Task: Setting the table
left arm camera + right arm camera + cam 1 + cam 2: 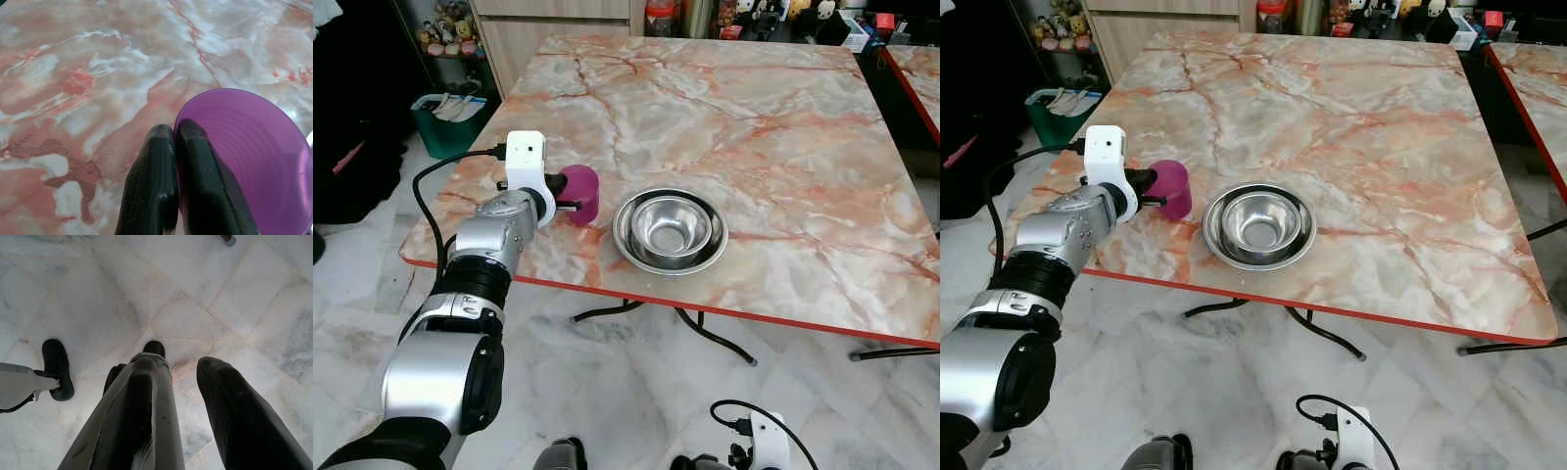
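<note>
Purple cup (579,193) stands upright near the front left edge of the marble table (783,137), and the left gripper (175,147) has it by the rim. In the left wrist view the two black fingers (151,186) are pressed nearly together, one outside the cup's wall and the other inside it, so the thin purple wall is pinched between them. The cup's open mouth shows as a wide translucent ring against the pink and white stone.

From the head views, the left arm reaches forward over the table's near left corner, its silver forearm (489,240) and white wrist camera housing (525,157) sitting just to the left of the cup. A black cable (426,201) loops from the housing back along the arm.

Just beside the cup, on the robot's right of it, lie two shiny steel bowls, a smaller one nested in a larger one, upright and with their hollows facing up. Cup and bowls are close, but the cup does not touch them. All are near the table's red-trimmed front edge.

The right gripper (183,382) hangs low by the robot's side, pointing at the pale marble floor (98,293); its two fingers stand apart with nothing between them.

Beside the table's left edge a green bin (450,122) sits on the floor.
</note>
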Available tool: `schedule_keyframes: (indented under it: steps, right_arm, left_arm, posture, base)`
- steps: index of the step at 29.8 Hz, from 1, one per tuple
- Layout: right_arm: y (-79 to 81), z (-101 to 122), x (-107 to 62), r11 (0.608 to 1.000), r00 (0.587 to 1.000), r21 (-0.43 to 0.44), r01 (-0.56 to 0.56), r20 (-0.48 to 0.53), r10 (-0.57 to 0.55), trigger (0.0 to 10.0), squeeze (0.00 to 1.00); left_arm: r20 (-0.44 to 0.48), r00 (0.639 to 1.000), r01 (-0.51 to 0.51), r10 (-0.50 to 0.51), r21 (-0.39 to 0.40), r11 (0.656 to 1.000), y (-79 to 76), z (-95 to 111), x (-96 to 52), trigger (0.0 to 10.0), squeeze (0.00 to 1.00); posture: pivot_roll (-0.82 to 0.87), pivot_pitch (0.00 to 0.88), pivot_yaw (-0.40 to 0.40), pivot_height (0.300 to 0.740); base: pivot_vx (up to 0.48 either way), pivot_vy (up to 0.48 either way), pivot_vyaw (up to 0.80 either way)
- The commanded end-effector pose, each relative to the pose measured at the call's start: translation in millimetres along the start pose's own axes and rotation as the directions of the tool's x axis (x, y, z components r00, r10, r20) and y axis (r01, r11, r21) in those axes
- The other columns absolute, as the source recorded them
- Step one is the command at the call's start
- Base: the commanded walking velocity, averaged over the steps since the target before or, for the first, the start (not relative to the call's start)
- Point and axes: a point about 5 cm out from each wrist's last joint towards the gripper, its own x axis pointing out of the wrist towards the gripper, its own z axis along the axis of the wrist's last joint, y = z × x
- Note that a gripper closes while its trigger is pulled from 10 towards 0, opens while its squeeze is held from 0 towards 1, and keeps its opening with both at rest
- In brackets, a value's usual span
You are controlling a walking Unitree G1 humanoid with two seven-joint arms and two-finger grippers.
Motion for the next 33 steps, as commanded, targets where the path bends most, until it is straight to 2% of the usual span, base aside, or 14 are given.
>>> schedule_keyframes:
  steps: [1,14,15,17,18,19,33]
  right_arm:
    - [0.7,-7.0,-1.1,1.000,1.000,0.008,0.003,-0.023,-0.003,10.0,0.00]
    - [0.5,-6.9,-1.0,1.000,1.000,0.006,0.002,-0.024,-0.002,10.0,0.00]
    - [0.5,-7.0,-1.1,1.000,1.000,0.007,0.003,-0.024,-0.002,10.0,0.00]
    - [0.4,-7.1,-1.1,1.000,1.000,0.006,0.003,-0.024,-0.002,10.0,0.00]
    - [0.4,-7.1,-1.1,1.000,1.000,0.006,0.003,-0.024,-0.002,10.0,0.00]
    - [0.2,-7.3,-1.2,1.000,1.000,0.007,0.003,-0.024,-0.003,10.0,0.00]
    - [0.0,-7.3,-1.2,1.000,1.000,0.006,0.003,-0.025,-0.003,10.0,0.00]
  left_arm:
    - [-0.005,1.000,-0.008,0.008,0.003,1.000,0.1,1.5,0.5,10.0,0.00]
    - [-0.045,0.999,-0.030,0.030,0.001,1.000,2.7,-3.2,0.7,10.0,0.00]
    - [-0.044,0.999,-0.026,0.026,0.002,1.000,2.1,-3.1,0.7,10.0,0.05]
    - [-0.045,0.999,-0.025,0.025,0.001,1.000,1.6,-3.3,0.7,10.0,0.44]
    - [-0.044,0.999,-0.023,0.023,0.002,1.000,1.0,-3.3,0.7,10.0,0.83]
    - [-0.044,0.999,-0.020,0.020,0.000,1.000,0.0,-3.5,0.7,10.0,1.00]
    - [-0.022,1.000,-0.018,0.018,-0.008,1.000,0.3,0.7,-0.2,10.0,1.00]
  posture:
    - [0.03,0.173,0.031,0.711]
    - [0.03,0.173,0.032,0.711]
    - [0.03,0.171,0.032,0.711]
    - [0.03,0.171,0.032,0.711]
    - [0.03,0.171,0.032,0.711]
    - [0.03,0.169,0.031,0.711]
    - [0.03,0.168,0.030,0.711]
  base:
    - [0.000,0.000,0.00]
    - [0.000,0.000,0.00]
    - [0.000,0.000,0.00]
    - [0.000,0.000,0.00]
    - [0.000,0.000,0.00]
    - [0.000,0.000,0.00]
    - [0.000,0.000,0.00]
